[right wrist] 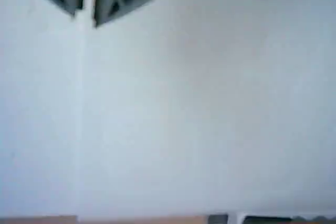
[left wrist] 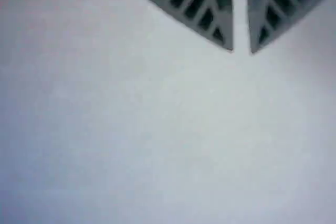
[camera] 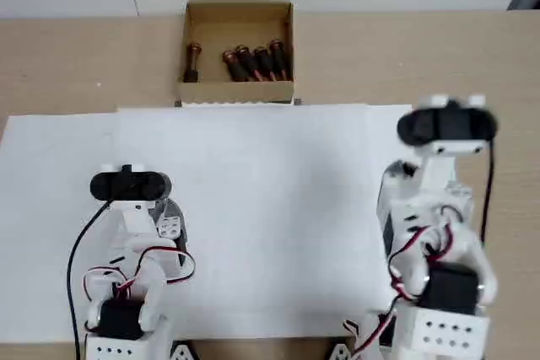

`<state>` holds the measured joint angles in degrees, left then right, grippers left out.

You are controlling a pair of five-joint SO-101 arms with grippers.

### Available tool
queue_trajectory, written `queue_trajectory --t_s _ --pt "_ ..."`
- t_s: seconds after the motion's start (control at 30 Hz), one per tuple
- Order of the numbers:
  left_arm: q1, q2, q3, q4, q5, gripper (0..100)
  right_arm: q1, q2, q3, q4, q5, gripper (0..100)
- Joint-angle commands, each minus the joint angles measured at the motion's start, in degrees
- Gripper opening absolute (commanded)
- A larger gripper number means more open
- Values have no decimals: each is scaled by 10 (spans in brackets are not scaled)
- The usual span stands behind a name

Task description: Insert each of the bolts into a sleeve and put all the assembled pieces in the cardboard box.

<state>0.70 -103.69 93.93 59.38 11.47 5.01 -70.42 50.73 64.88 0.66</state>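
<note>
High view places the cardboard box (camera: 239, 11) at upper centre of the frame, on the tabletop (camera: 67, 65) just beyond the far edge of a white sheet (camera: 270, 225). Inside it lie five assembled pieces (camera: 256, 62): four lean together in a row at the box's right, and a lone piece (camera: 193, 61) stands apart at its left. Every bolt and sleeve on view lies within the box walls, so the task is judged complete or very nearly so. The left arm (camera: 126, 242) sits folded at lower left and the right arm (camera: 434, 225) is at lower right, both well apart from the box. The left arm reads as parked and the right as still moving back to rest, with nothing for either to carry. Left wrist view has the left hand (left wrist: 241, 50) narrow, closed to a thin slit, holding nothing, over the sheet. Right wrist view has the right hand (right wrist: 84, 19) likewise narrow and unladen, above a seam (right wrist: 80, 129) in the sheet.
</note>
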Motion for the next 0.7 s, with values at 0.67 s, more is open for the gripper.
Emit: queue_trajectory --t_s 0.67 --pt "-1 -4 -2 4 3 7 -63 -336 380 -62 -28 3"
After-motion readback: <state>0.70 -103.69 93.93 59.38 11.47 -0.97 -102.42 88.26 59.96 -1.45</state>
